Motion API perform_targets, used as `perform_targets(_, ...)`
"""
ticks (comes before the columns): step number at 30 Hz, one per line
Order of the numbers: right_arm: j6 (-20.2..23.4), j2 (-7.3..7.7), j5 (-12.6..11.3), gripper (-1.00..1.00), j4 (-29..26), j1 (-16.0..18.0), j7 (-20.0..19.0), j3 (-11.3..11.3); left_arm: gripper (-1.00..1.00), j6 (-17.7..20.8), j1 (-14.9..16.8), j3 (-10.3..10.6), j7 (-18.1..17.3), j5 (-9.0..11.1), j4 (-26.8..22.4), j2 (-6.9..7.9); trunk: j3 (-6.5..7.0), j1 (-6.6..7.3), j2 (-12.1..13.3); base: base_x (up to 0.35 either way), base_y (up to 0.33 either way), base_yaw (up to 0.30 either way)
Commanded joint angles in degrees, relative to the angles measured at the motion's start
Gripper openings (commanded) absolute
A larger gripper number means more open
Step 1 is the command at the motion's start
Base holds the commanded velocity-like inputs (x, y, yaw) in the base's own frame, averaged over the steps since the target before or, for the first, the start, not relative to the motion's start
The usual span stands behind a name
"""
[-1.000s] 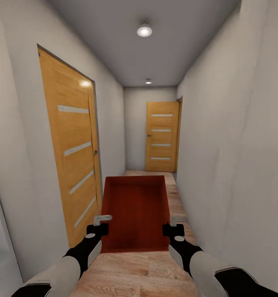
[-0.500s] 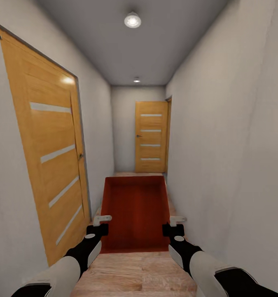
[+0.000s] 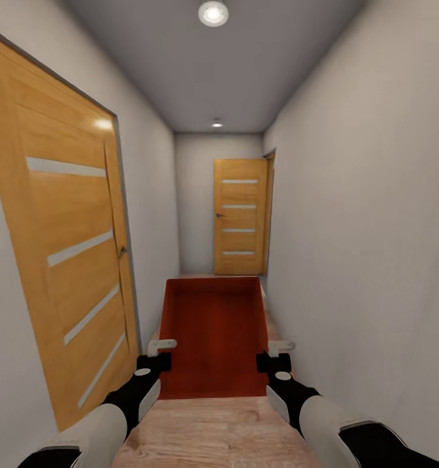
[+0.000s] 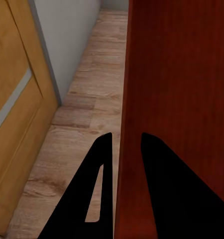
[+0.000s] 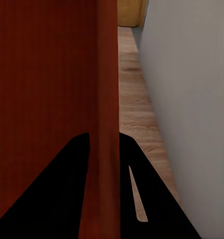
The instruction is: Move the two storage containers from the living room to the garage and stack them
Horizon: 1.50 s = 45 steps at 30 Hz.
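The robot stood in a narrow hallway with pale grey walls and a light wood-plank floor (image 3: 212, 435). It carried one orange-red bin (image 3: 212, 331) out in front of itself, open top facing back towards it, held tilted above the planks between its two arms.

The left hand (image 3: 159, 351) was clamped on the bin's left wall near the corner closest to the robot. In the left wrist view, that left hand (image 4: 123, 149) had one dark finger (image 4: 99, 164) outside the wall and the other inside, with the thin red wall pinched between them. The right hand (image 3: 276, 352) gripped the bin's right wall in the same way. In the right wrist view, the right hand (image 5: 104, 144) straddled the wall's edge, one finger (image 5: 128, 154) on the outer side towards the grey wall and the other over the ribbed inside.

Just to the left of the bin, an orange-wood door (image 3: 63, 260) with four pale slats was set in the hallway's left wall. Beyond the bin, at the far end of the hallway, stood a second door (image 3: 240, 218) of the same kind. Two round ceiling lights (image 3: 213, 13) glowed above the bin's line of travel, one near and one far.
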<state>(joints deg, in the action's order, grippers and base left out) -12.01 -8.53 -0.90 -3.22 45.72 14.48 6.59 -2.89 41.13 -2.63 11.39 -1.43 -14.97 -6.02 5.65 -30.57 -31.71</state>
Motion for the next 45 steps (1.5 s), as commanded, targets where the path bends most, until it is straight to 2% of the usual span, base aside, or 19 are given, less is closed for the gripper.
perform_targets(1, -0.91, 0.01, 0.20, -1.00, -0.12, 0.07, 0.64, -1.32, -1.00, -0.23, 0.00, -1.15, 0.57, -0.05, 0.26, 3.39, -0.01, -0.05, -0.03, 0.329, 0.073, 0.000)
perform_targets(26, -0.83, -0.02, 0.14, -1.00, -0.04, 0.07, 0.64, -1.32, -1.00, -0.19, 0.00, -1.07, 0.57, -0.07, 0.38, 3.39, -0.01, -0.05, -0.03, 0.329, 0.072, 0.000)
perform_targets(45, -0.88, -0.07, 0.14, -1.00, -0.04, 0.07, 0.64, -1.32, -1.00, -0.26, 0.00, -1.06, 0.57, -0.07, 0.38, 3.39, -0.01, -0.05, -0.03, 0.329, 0.006, -0.032)
